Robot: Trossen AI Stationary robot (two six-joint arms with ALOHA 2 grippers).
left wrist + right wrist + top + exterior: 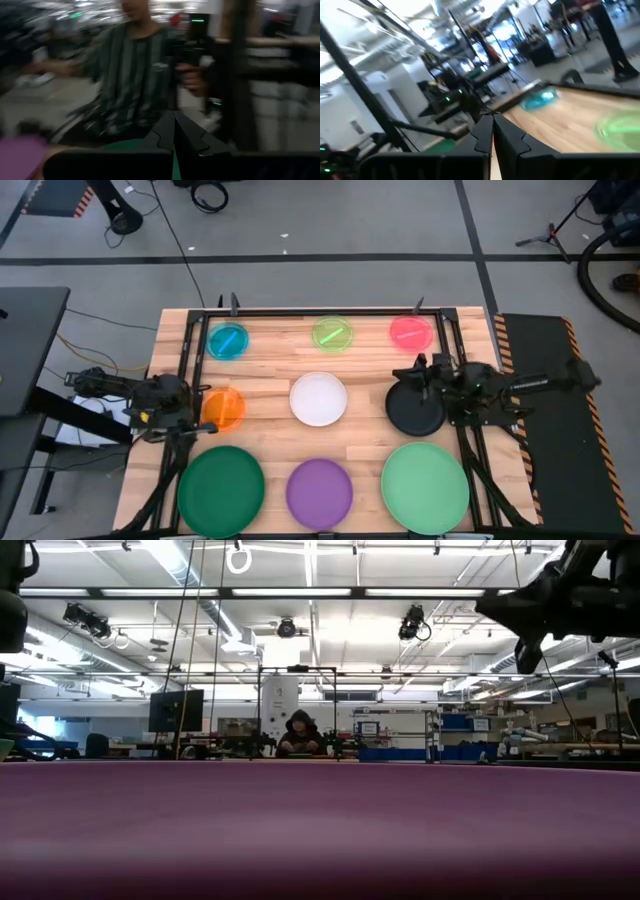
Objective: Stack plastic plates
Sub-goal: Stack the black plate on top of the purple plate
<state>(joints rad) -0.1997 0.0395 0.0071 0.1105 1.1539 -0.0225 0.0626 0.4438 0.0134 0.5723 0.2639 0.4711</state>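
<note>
Nine round plates lie in three rows on the wooden table in the high view. Far row: blue (228, 340), green (332, 334), pink (411, 332). Middle row: orange (223, 409), white (318, 399), black (415, 410). Near row: dark green (221, 490), purple (319, 493), light green (425, 488). My left gripper (188, 402) (174, 131) is shut beside the orange plate's left edge. My right gripper (405, 373) (492, 132) is shut over the black plate's far edge. In the low view both arms show high above the table.
A black frame (320, 311) runs along the table's far edge and down both sides. The purple plate (320, 830) fills the low view's lower half. A person in a striped shirt (132, 70) stands beyond the table in the left wrist view. Bare wood lies between the plates.
</note>
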